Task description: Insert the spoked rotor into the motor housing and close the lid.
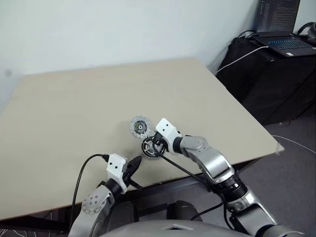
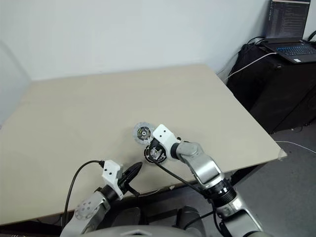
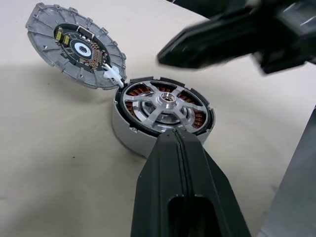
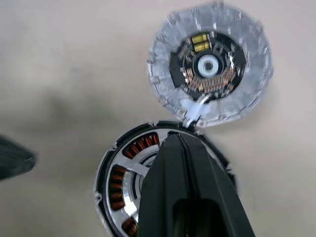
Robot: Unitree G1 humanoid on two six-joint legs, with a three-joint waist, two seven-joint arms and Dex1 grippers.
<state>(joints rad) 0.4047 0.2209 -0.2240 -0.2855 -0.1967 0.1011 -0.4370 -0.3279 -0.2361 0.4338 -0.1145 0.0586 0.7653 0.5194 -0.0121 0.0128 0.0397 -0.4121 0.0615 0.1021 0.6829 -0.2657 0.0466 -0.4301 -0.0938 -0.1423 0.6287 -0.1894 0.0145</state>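
Note:
The motor housing (image 3: 129,136) stands on the table near its front edge, copper windings showing inside its dark rim. The spoked rotor (image 3: 167,101) sits inside it, silver spokes meeting at a hub. The lid (image 3: 74,47) lies flat right beside the housing on its far side, segmented face up, and a small white piece joins the two. My right gripper (image 4: 178,136) is shut with nothing in it, its tips over the housing (image 4: 118,177) and just short of the lid (image 4: 210,66). Close in front of the housing, my left gripper (image 3: 174,134) is shut and empty.
The beige table (image 1: 98,98) ends in a front edge just behind my arms and a right edge near a black stand with a laptop (image 1: 286,42). A black cable (image 1: 81,173) loops off my left wrist over the tabletop.

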